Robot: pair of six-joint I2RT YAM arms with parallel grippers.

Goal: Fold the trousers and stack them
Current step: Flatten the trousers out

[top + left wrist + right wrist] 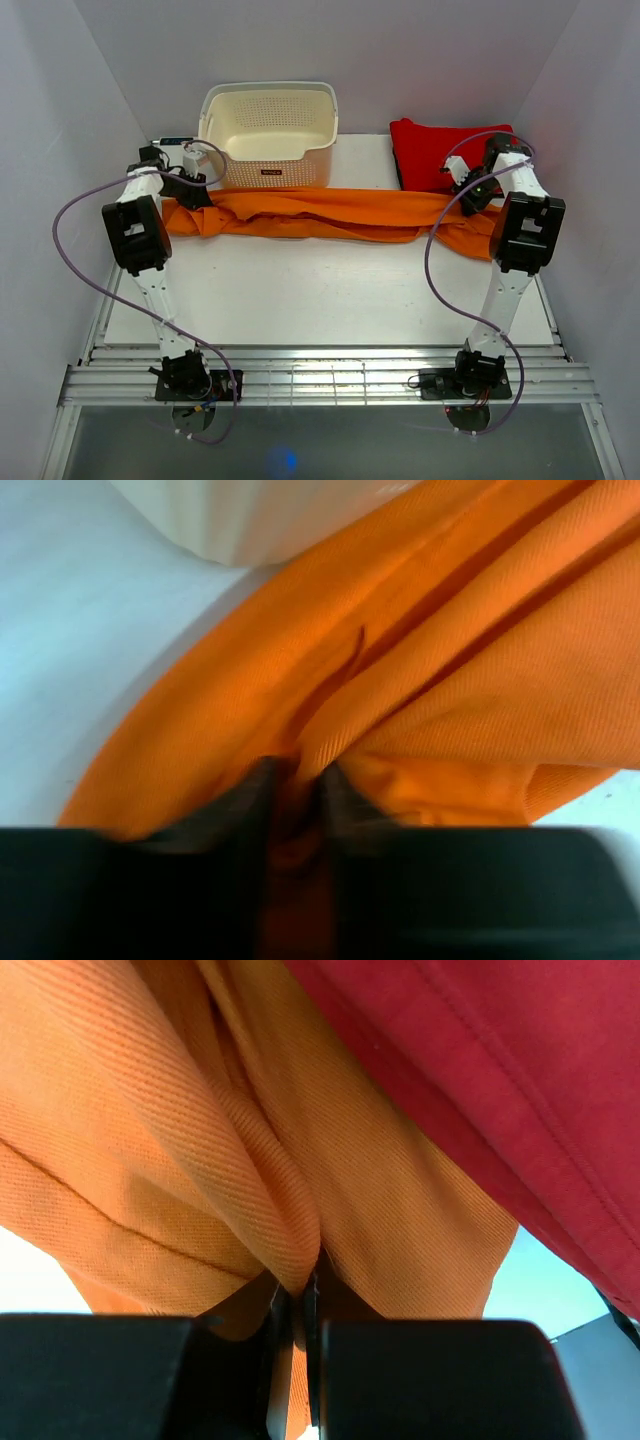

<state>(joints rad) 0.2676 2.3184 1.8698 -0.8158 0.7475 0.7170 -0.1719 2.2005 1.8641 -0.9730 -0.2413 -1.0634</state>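
Trousers lie stretched across mid-frame, left gripper opening at the left end, right gripper clamped on the right end.

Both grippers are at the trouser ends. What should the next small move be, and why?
Probably open the left gripper and grasp the left end anew, while the right keeps hold. The left gripper is opening around a fold at one end of the trousers, the right gripper is shut on the other, and the cloth lies stretched across the table, ready for folding.
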